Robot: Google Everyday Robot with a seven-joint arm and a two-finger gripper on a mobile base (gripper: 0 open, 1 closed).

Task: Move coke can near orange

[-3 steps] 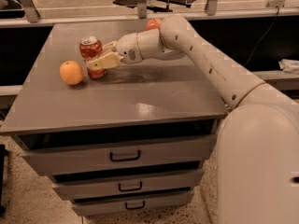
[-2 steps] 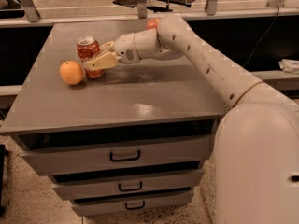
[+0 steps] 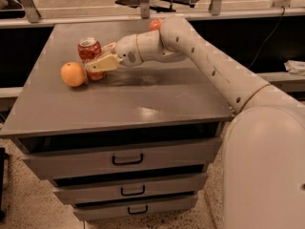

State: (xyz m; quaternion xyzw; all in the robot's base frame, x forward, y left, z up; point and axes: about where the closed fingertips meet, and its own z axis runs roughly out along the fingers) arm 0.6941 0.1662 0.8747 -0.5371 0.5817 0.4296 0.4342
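Note:
The coke can (image 3: pixel 89 53), red with a silver top, stands upright on the left part of the grey cabinet top (image 3: pixel 143 97). The orange (image 3: pixel 73 74) lies just left of it, almost touching the can's base. My gripper (image 3: pixel 99 60) reaches in from the right, and its cream fingers (image 3: pixel 103 64) sit on either side of the can, opening around its lower half. The white arm runs back to the right over the cabinet.
A reddish fruit (image 3: pixel 155 24) shows at the back of the cabinet top, partly hidden behind my arm. The cabinet has three drawers (image 3: pixel 126 160) below. A dark shelf and chair legs stand behind. My white base (image 3: pixel 267 166) fills the right foreground.
The gripper and the can have shifted slightly left toward the orange. The gap between can and orange has nearly closed. The orange has not moved.

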